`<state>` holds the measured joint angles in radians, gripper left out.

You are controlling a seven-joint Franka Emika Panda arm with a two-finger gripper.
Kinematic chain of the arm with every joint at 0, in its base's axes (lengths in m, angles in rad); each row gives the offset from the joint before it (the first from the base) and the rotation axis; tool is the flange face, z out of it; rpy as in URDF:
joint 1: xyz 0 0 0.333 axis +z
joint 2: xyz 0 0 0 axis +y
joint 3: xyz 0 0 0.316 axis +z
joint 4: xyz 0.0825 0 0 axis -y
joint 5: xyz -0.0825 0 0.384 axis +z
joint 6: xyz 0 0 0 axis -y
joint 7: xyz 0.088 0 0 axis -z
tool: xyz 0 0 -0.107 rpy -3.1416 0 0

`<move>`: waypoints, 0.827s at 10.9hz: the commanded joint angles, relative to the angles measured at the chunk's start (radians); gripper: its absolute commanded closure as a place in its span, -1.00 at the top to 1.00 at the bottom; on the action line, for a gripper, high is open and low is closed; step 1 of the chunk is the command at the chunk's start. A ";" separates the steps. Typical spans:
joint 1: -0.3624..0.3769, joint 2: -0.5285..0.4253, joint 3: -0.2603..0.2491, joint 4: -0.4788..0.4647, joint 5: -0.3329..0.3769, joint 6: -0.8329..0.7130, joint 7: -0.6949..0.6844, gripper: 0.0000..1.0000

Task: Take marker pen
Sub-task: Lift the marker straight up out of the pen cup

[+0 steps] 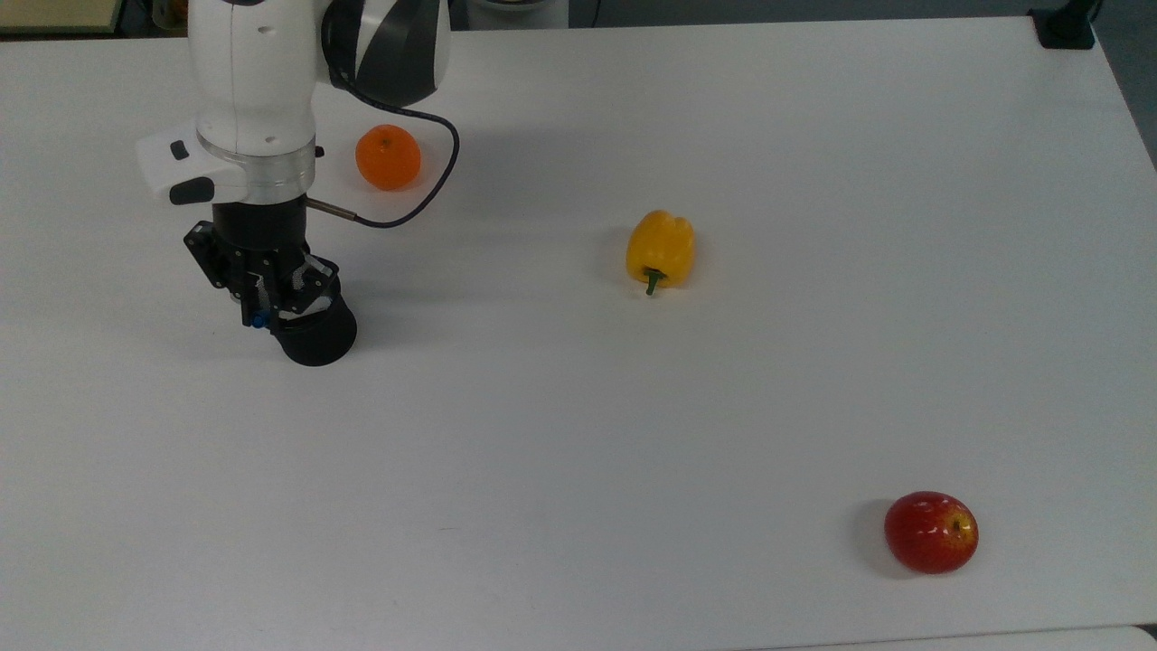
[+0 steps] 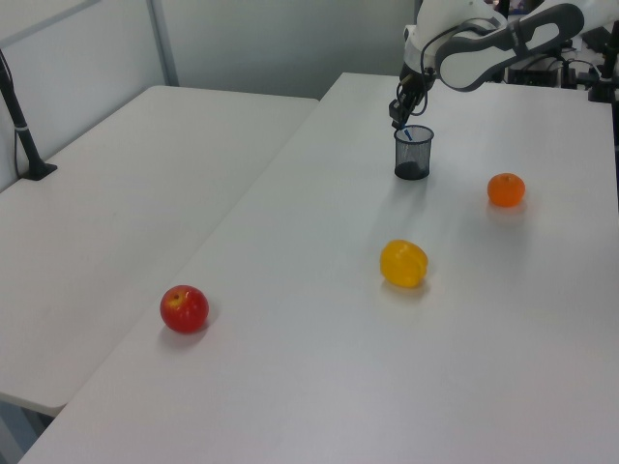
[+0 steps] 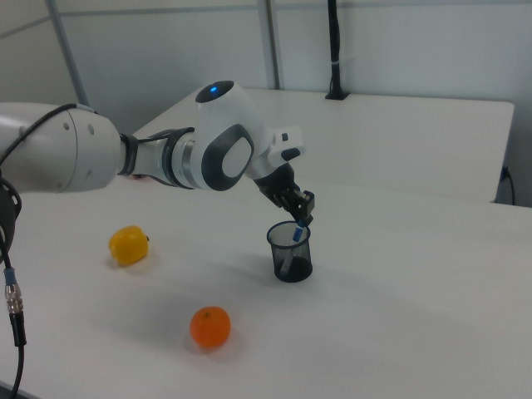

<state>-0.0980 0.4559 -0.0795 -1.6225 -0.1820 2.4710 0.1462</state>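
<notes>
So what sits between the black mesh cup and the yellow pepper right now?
Nothing: in the top view, bare white table runs from the black mesh cup to the yellow pepper. The round orange lies off that line.

A lab: robot arm (image 3: 166, 158) at bare white tables (image 2: 319, 367), partition walls (image 3: 399, 50).

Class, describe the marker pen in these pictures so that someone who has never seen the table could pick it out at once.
On the white table, find the black mesh cup standing under the robot's gripper, near the orange. The marker pen stands slanted inside the cup, its blue end poking above the rim. It is the one slim, stick-like thing here; everything else is round fruit or a pepper.
</notes>
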 commanded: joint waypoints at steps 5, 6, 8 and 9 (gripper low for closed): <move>0.009 -0.048 0.000 -0.002 -0.013 0.022 0.035 -0.78; 0.008 -0.075 0.000 -0.002 -0.010 0.017 0.035 -0.78; 0.008 -0.135 0.000 -0.001 -0.010 0.014 0.033 -0.78; 0.008 -0.163 0.000 0.001 -0.010 0.013 0.033 -0.78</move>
<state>-0.0972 0.3833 -0.0785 -1.5859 -0.1822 2.4725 0.1538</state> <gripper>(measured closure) 0.824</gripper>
